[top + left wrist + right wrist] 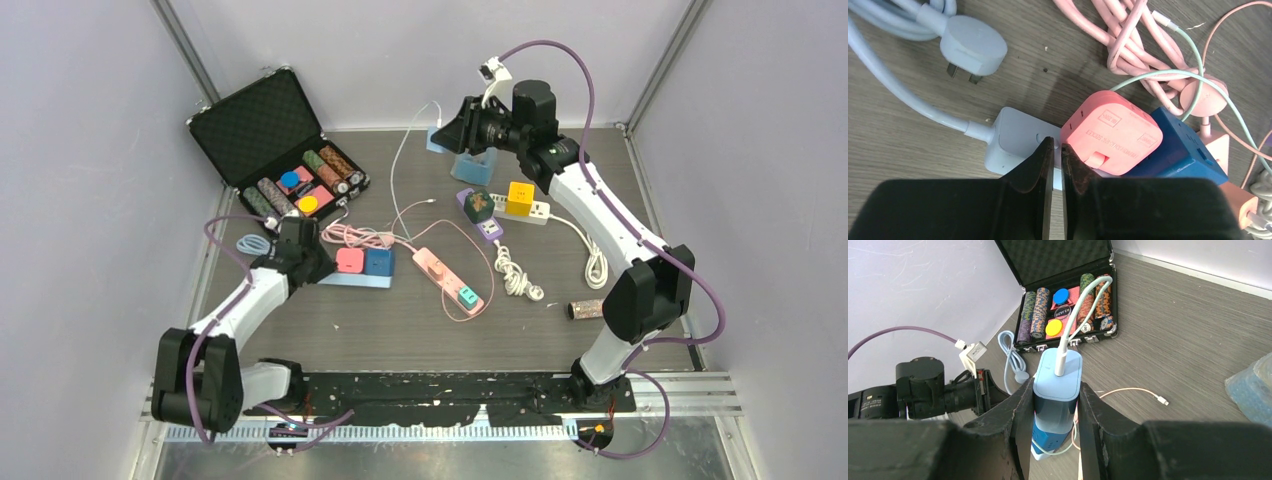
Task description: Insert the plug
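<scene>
Transport step, apparently: right gripper [1055,407] pinches blue charger [1058,372], twelve o'clock; left gripper [1058,150] pressed together, empty, over grey strip [1015,142], nine o'clock. Next needs charger aligned to strip

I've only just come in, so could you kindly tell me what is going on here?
The right gripper holds a light blue charger block between its jaws, with a white cable plugged into its top. The left gripper has its jaws shut, tips down at the pale power strip, right beside the pink adapter sitting on it. It appears to hold nothing.
</scene>
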Action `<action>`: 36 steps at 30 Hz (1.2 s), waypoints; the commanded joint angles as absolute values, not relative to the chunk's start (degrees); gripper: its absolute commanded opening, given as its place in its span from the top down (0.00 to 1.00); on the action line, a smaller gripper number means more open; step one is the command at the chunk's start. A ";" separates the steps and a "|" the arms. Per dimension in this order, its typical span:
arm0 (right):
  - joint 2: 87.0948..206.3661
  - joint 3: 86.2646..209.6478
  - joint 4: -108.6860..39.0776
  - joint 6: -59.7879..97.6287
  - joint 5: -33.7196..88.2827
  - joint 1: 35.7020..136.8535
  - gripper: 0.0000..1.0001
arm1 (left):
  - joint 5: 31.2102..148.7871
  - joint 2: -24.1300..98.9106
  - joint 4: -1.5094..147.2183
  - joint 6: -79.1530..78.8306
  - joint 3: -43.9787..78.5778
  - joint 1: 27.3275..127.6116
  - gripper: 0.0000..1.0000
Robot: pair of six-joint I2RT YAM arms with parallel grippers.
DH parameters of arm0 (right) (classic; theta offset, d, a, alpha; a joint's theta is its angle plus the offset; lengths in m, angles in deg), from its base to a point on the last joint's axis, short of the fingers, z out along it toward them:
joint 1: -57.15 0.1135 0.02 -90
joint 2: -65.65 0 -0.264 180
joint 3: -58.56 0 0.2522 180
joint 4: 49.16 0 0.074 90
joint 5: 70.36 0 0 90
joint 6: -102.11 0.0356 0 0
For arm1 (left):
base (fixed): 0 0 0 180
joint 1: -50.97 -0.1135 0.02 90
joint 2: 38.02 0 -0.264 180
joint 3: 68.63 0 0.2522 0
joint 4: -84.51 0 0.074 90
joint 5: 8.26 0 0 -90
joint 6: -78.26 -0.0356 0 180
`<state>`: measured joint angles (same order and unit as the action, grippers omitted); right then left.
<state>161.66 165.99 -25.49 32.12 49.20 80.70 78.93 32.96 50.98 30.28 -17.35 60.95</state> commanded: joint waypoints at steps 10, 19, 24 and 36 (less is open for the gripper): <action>158.48 163.91 -28.59 32.72 49.16 80.93 0.94 | 78.86 14.40 49.10 34.48 -34.66 60.73 1.00; 158.13 163.25 -29.85 34.05 51.17 81.66 0.94 | 76.43 8.43 43.72 34.27 -33.09 60.77 1.00; 157.90 162.78 -32.16 34.52 53.95 84.30 0.94 | 74.46 2.03 35.85 30.71 -22.93 60.73 0.98; 157.29 154.41 -50.01 32.91 64.25 92.76 0.94 | 92.55 5.74 39.88 19.32 1.66 60.73 0.40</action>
<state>160.61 156.61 -38.75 33.60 60.13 90.10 80.81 1.82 37.06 23.13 -1.57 60.71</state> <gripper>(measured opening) 0.373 0.578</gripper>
